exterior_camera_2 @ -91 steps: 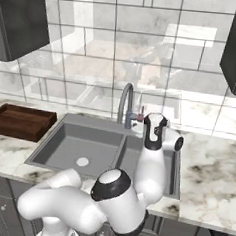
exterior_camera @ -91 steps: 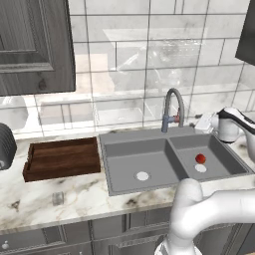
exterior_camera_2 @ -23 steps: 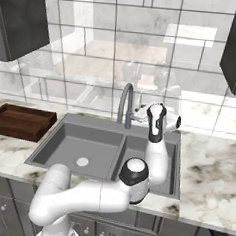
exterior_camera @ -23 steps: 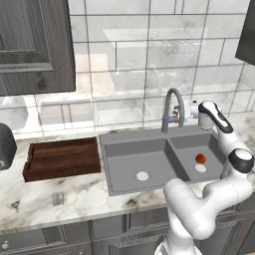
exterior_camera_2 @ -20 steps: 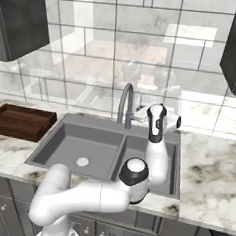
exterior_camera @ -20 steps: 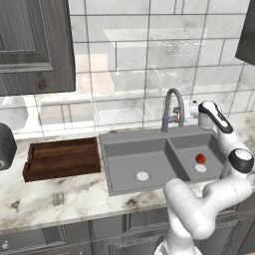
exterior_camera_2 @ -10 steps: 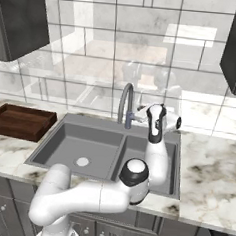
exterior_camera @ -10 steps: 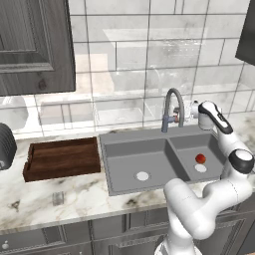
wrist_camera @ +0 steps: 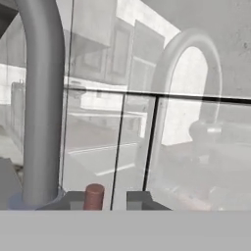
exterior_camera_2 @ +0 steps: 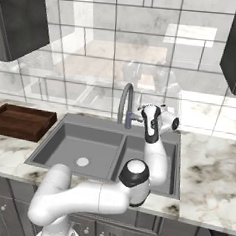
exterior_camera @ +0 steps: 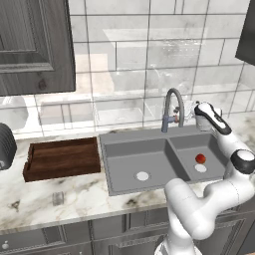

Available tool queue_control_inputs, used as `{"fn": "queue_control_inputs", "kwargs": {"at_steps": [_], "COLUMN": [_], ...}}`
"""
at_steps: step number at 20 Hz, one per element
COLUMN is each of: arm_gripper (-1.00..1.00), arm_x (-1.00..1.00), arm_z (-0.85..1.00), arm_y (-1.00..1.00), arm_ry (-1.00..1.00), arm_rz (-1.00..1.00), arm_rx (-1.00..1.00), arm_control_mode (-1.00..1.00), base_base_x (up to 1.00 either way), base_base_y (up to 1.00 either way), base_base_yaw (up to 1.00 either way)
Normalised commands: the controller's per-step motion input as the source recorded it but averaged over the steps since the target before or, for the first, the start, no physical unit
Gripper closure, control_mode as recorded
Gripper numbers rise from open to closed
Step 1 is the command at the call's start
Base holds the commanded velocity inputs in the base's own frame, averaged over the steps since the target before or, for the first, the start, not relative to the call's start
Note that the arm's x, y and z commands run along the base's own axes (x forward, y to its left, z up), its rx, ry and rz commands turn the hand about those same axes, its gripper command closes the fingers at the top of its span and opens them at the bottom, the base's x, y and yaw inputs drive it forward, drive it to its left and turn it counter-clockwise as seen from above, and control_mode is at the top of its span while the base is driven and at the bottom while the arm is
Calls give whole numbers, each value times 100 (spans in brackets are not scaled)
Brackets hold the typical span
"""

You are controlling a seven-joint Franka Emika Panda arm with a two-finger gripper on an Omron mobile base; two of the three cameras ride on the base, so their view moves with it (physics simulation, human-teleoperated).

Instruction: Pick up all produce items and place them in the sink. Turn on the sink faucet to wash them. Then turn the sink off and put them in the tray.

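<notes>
Glossy red tomato-like fruit (exterior_camera: 200, 158) lies unmoved in the smaller basin of the matte grey sink (exterior_camera: 149, 159), beside its pale drain. Since half a second ago the gripper (wrist_camera: 105, 200) has barely shifted, its narrowly parted tips flanking the arched grey faucet's (exterior_camera: 173, 107) red-tipped handle (wrist_camera: 93, 195).

The marble surface (exterior_camera: 74, 194) runs wall to wall under the tiles. The grey double sink (exterior_camera: 127, 164) is set into it. Left of the sink, the brown wooden tray (exterior_camera: 62, 158) lies flat, a narrow strip of marble between them.
</notes>
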Motion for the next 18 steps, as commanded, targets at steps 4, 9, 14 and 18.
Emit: {"fn": "queue_control_inputs", "kwargs": {"at_steps": [4,9,14,18], "arm_gripper": [100,100,100,100], "arm_x": [3,2,11,18], "arm_z": [-14,-19,-13,-12], "arm_y": [-33,-29,-39,-44], "arm_ry": [4,0,1,3], "arm_rz": [-16,-10,-8,-3], "arm_rx": [0,0,0,0], "arm_control_mode": [-100,-100,-100,-100], "base_base_x": [0,0,0,0], "base_base_y": [0,0,0,0], "base_base_yaw": [0,0,0,0]}}
